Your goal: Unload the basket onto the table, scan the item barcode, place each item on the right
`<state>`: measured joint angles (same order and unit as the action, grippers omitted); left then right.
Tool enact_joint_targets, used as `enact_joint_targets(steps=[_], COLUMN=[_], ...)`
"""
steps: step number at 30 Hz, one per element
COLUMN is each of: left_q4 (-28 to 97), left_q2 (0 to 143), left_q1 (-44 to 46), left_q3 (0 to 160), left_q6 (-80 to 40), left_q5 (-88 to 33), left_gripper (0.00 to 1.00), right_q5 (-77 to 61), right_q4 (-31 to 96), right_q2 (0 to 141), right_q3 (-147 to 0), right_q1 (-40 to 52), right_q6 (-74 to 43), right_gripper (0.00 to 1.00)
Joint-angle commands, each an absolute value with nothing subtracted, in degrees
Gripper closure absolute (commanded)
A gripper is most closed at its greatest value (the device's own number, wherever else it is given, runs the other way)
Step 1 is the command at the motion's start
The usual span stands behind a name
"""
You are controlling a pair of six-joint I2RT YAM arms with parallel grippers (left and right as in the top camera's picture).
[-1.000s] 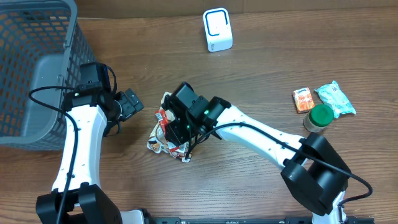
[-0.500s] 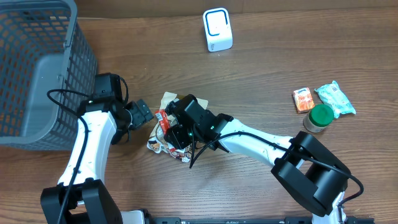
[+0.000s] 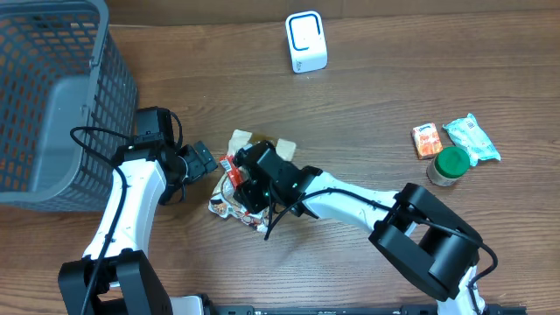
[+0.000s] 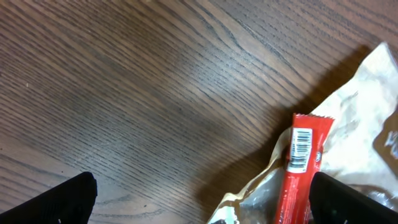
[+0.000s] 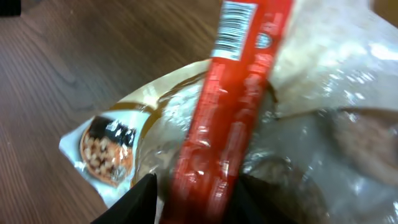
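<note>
**Right gripper** [image 3: 245,188]: down over the snack bag [image 3: 220,204] at mid-table. The jaws straddle the red strip [image 5: 217,124]. From here I cannot tell whether they have clamped it or only bracket it. The strip looks like a separate slim packet lying on the bag, probably chosen as the easiest thing to lift.

**Left gripper** [image 3: 203,160]: jaws wide apart and empty, just beside the bag's left edge. It seems posted to steady the bag or take it over.

**Snack bag**: crumpled, cream and clear film, lying flat. A white barcode [image 4: 301,149] is printed at the end of the red strip and faces up. The small lettering on the strip is too blurred to read. One corner carries a round food picture [image 5: 109,149].

**Scanner** [image 3: 306,42]: white, at the far edge of the table [image 3: 394,87], well apart from the bag. No legible marking. The bag has yet to be presented to it.

**Others**: grey basket [image 3: 52,96] on the left. An orange packet [image 3: 426,140], a teal packet [image 3: 471,138] and a green-lidded jar [image 3: 452,164] sit together on the right. Their labels are unreadable.
</note>
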<state>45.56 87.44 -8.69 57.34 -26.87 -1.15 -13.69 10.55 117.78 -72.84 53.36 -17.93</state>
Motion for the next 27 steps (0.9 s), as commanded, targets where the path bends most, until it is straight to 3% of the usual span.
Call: enact_joint_targets(steps=[1, 4, 6, 16, 21, 27], left_q4=[45.3, 45.1, 45.1, 45.1, 45.2, 45.6], left_q2=[86.9, 86.9, 86.9, 86.9, 86.9, 86.9], left_q1=[-8.6, -8.5, -8.5, -8.6, -8.6, -8.7], left_q3=[56.7, 56.7, 56.7, 56.7, 56.7, 56.8], left_q6=[-27.3, -27.3, -27.2, -27.2, -27.1, -27.0], left_q5=[-1.5, -1.3, -1.3, -1.3, -5.1, -14.3], left_gripper=[0.00, 0.00, 0.00, 0.00, 0.00, 0.00], right_q5=[-13.1, -13.1, -13.1, -13.1, -13.1, -12.6], right_q4=[11.7, 11.7, 11.8, 11.9, 13.8, 18.7], right_q2=[119.6, 119.6, 119.6, 119.3, 114.9, 109.2], right_q3=[-72.4, -72.4, -72.4, -72.6, -73.5, -73.5], right_q1=[55.0, 55.2, 55.1, 54.9, 54.4, 52.8], right_q6=[-18.0, -18.0, -18.0, -18.0, -17.5, -17.6], right_gripper=[0.64, 0.80, 0.86, 0.84, 0.96, 0.96])
